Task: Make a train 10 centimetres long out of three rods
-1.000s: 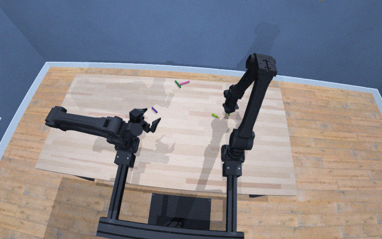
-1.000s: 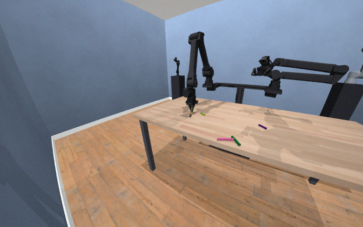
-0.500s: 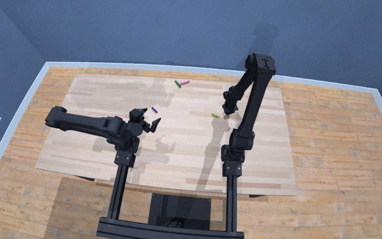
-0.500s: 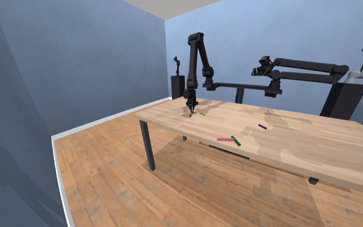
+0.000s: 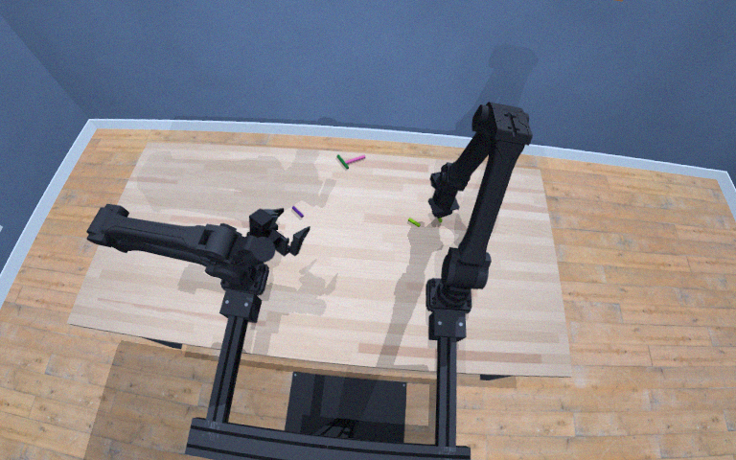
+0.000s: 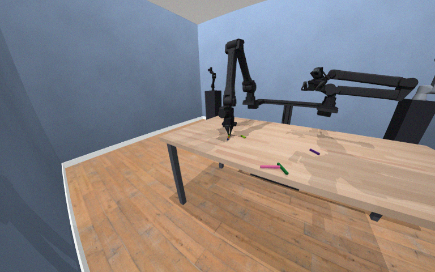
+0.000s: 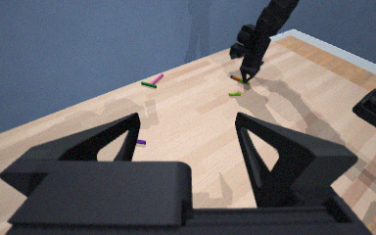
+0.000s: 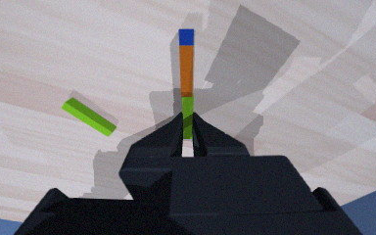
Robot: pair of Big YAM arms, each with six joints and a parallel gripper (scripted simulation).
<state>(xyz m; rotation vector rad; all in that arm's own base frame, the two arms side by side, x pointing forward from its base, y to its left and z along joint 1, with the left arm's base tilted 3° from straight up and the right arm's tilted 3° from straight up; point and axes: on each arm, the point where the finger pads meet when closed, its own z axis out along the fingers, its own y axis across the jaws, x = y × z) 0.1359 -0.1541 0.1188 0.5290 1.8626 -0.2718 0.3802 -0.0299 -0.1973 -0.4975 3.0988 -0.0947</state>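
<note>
My right gripper (image 8: 187, 117) (image 6: 229, 134) is shut on a lime rod (image 8: 188, 104), held low at the table. The rod's far end meets or nearly meets the near end of an orange rod (image 8: 186, 70); a small gap or height difference cannot be told. A blue rod (image 8: 186, 37) sits against the orange rod's other end. The three are in one line in the right wrist view. A second lime rod (image 5: 413, 221) (image 6: 243, 136) (image 7: 234, 94) (image 8: 89, 117) lies apart, at an angle. My left gripper (image 7: 187, 117) (image 5: 295, 219) is open and empty, high above the table.
A purple rod (image 5: 297, 211) (image 6: 314, 151) lies near the left gripper in the top view. A pink rod (image 5: 356, 158) (image 6: 269, 166) and a green rod (image 5: 342, 161) (image 6: 282, 168) lie at the table's far edge, the pink one's end at the green one's side.
</note>
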